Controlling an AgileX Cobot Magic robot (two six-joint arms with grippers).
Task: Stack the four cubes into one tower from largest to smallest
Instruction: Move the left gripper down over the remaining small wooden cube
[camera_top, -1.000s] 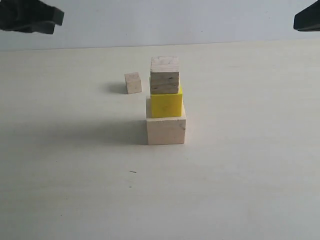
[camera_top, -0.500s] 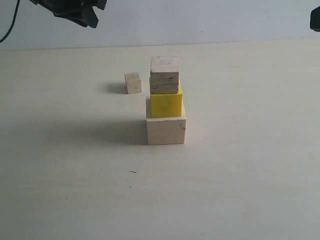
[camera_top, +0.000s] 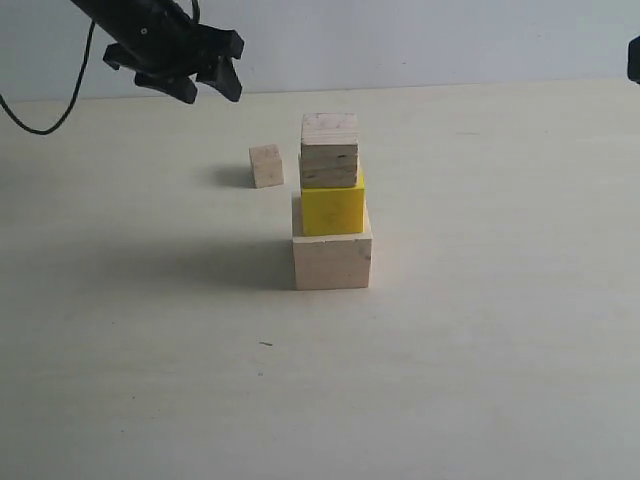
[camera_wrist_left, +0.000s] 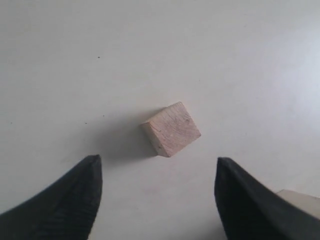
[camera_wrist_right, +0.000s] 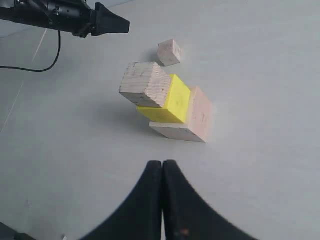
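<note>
My left claw (camera_wrist_left: 157, 161) hangs open and empty over the smallest cube (camera_wrist_left: 171, 129), lying on the tabletop (camera_top: 150, 350) left of the three-cube tower (camera_top: 332, 200). My right claw (camera_wrist_right: 162, 163) is closed.

This looks like a robotics lab or test room. A wide, pale bench (camera_top: 480, 380) runs back to a plain light wall (camera_top: 420, 40). A black robot arm (camera_top: 150, 35) trailing a loose black cable (camera_top: 38, 132) hangs over the bench's far left corner. On the bench sit plain wooden and yellow blocks (camera_top: 332, 210), set out like a test piece.
</note>
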